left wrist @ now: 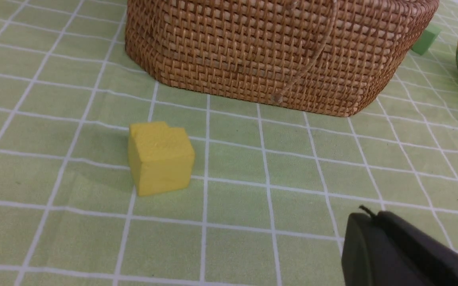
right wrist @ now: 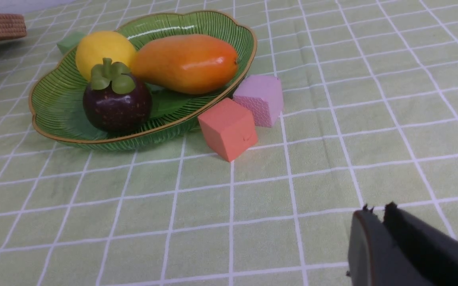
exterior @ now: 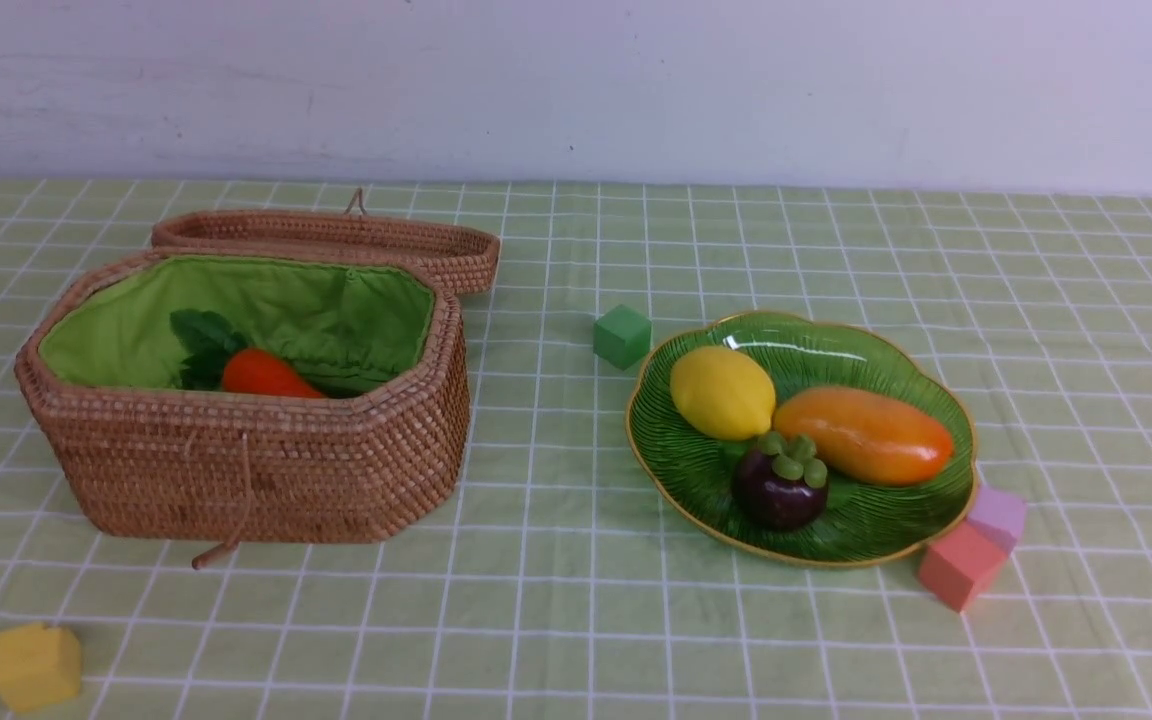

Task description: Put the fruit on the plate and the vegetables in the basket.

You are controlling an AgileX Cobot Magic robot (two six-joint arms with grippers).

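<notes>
The green plate (exterior: 866, 525) holds the yellow lemon (exterior: 722, 392), the orange mango (exterior: 864, 434) and the purple mangosteen (exterior: 779, 484); they also show in the right wrist view: plate (right wrist: 54, 115), lemon (right wrist: 101, 49), mango (right wrist: 187, 62), mangosteen (right wrist: 117, 100). The open wicker basket (exterior: 266, 465) holds the orange carrot (exterior: 266, 375) with green leaves; the eggplant and the pale green piece are hidden. The basket's wall (left wrist: 276, 47) fills the top of the left wrist view. My left gripper (left wrist: 372, 216) is shut and empty, low over the cloth. My right gripper (right wrist: 378, 212) is shut and empty. Neither shows in the front view.
The basket's lid (exterior: 336, 240) lies behind it. A green cube (exterior: 622, 336) sits left of the plate. A coral cube (exterior: 958, 565) and a pink cube (exterior: 998, 515) touch the plate's right front. A yellow cube (exterior: 34, 666) lies front left, also in the left wrist view (left wrist: 160, 157).
</notes>
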